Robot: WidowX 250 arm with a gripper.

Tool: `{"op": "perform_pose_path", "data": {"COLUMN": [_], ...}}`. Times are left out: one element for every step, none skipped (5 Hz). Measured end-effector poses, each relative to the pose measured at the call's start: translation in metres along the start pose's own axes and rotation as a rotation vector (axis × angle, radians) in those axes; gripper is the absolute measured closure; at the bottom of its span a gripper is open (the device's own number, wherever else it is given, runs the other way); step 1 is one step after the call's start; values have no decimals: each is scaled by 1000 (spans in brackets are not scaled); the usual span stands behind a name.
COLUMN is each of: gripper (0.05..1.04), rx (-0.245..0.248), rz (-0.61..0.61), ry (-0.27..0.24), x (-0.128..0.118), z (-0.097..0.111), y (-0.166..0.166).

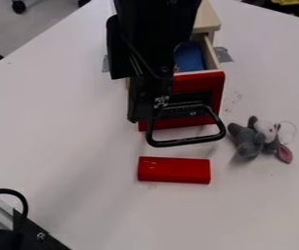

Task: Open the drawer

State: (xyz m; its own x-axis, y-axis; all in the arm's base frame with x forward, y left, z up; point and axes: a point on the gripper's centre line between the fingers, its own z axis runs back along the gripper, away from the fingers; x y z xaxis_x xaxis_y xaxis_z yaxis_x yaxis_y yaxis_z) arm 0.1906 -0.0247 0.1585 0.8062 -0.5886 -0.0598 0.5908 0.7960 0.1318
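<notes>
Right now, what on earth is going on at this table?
A robot arm has its gripper at the black handle of a red-fronted drawer, though I can't tell whether it grips it. The drawer stands open, with something blue inside. A red block lies in front of it, and a grey plush toy lies off to one side.

Desk (74, 112), carrying the following. Behind the fingers (145, 116), to the view's right: cabinet (209, 18), with drawer (201, 84) partly out; one item (190, 57) inside. Beside the fingers, extending right: handle (188, 142), on drawer front. Before the fingers, slightly right: block (174, 170). Well right of the fingers: soft toy (246, 139), near handle.
</notes>
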Motion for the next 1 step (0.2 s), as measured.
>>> {"op": "perform_pose_path", "data": {"gripper": [84], "rx": [-1], "rz": [0], "ry": [-1], "x": [0], "z": [0], "y": [0]}}
